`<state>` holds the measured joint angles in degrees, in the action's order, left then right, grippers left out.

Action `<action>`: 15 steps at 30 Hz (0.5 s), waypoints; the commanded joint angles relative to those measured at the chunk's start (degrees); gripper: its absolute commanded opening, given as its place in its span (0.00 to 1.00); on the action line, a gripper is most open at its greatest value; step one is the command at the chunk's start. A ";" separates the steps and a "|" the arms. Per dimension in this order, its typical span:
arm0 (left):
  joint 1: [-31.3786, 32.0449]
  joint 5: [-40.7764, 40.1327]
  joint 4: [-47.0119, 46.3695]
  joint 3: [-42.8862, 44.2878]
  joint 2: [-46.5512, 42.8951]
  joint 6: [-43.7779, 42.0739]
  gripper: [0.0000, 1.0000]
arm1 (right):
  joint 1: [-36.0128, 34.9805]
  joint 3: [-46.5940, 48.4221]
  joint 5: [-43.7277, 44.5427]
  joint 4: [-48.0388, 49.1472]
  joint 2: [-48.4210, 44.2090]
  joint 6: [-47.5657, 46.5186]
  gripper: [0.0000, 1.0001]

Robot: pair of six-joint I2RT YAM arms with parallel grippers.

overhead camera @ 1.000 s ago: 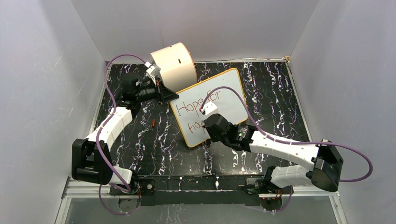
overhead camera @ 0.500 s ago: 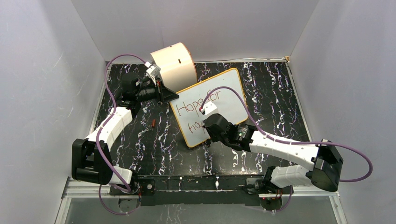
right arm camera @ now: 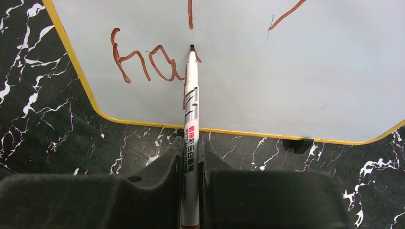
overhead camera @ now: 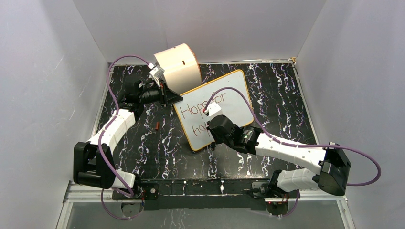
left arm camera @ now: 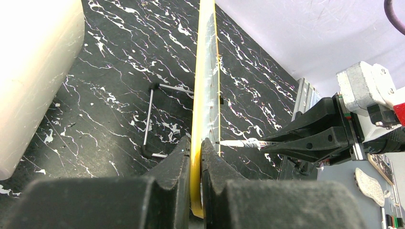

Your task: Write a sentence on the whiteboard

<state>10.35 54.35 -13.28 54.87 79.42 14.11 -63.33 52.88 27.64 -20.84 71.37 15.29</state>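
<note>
Whiteboard [overhead camera: 229, 95]: stands mid-table [overhead camera: 277, 95], propped on a wire stand [left arm camera: 150, 119] just beside the cream drum [overhead camera: 179, 67]. Its long axis runs from left to far right, and the writing face is turned toward the right arm.
Left gripper [left arm camera: 196, 148]: the fingers are closed on the board's yellow-rimmed edge, probably to keep it from sliding or tipping under pen pressure.
Right gripper [right arm camera: 190, 148]: pinched tight around the marker [right arm camera: 191, 105] barrel, with the front of the pen left free so the fingers stay off the board.
Marker axis: points straight out from the wrist, the tip meeting the board face just past "ha".
Sentence [overhead camera: 193, 106]: "Hope for" sits above and "ha" is begun below, both lines following the board's long axis.
Progress: second line barely started, by my reading.
</note>
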 commanded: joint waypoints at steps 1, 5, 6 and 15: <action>1.16 -3.20 4.84 -0.86 1.70 -3.73 0.00 | 1.00 1.82 0.53 0.94 -0.45 0.92 0.00; 1.16 -3.27 4.80 -0.83 1.79 -3.69 0.00 | 1.61 1.15 0.89 -0.25 -0.90 1.69 0.00; 1.12 -3.23 4.84 -0.82 1.77 -3.70 0.00 | 1.77 1.01 1.00 -0.48 -1.05 1.95 0.00; 1.14 -3.44 4.84 -0.83 1.65 -3.74 0.00 | 3.00 -0.09 1.51 -2.92 -2.04 3.83 0.00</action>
<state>10.35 54.35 -13.26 54.89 79.42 14.09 -61.14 52.82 27.07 -22.96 70.76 17.82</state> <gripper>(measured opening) 0.053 0.198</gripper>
